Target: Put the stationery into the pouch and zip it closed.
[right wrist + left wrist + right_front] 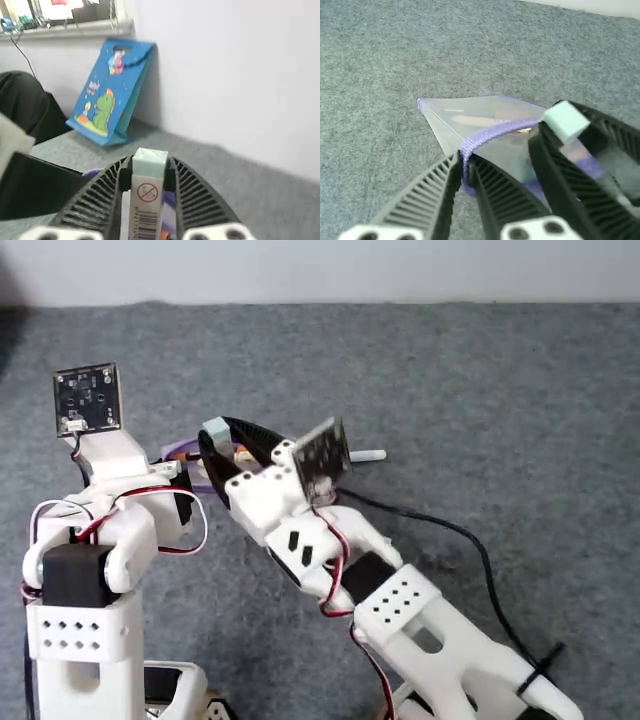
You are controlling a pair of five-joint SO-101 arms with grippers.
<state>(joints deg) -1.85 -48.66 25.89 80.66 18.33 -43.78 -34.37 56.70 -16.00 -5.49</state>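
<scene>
Right gripper (148, 164): clamped on an eraser (146, 192). White printed sleeve, mint-green end poking out past the fingertips, block seated straight between the two fingers.

Left gripper (464, 161): fully closed, pinching the purple zipper band (492, 132) of the pouch (470, 112) at the band's near end.

Pouch: clear plastic, purple trim, tented up where the band is pinched, far corner down on the grey carpet (480, 370). The band runs from the left pinch across to the eraser's mint end. The eraser sits right at the band; can't tell whether it touches or is already inside the mouth. Something pale and long shows through the clear wall; can't identify it.

From the high view, both grippers meet over the pouch, just beside the left arm's wrist and left of the table's middle. The arms cover most of the pouch; its purple edge shows beside them.

A white stick (368, 455) lies on the carpet just past the right arm's wrist camera, apart from the pouch; type unclear.

Behind the right gripper, a blue gift bag (111, 95) leans against a white wall (240, 75).
</scene>
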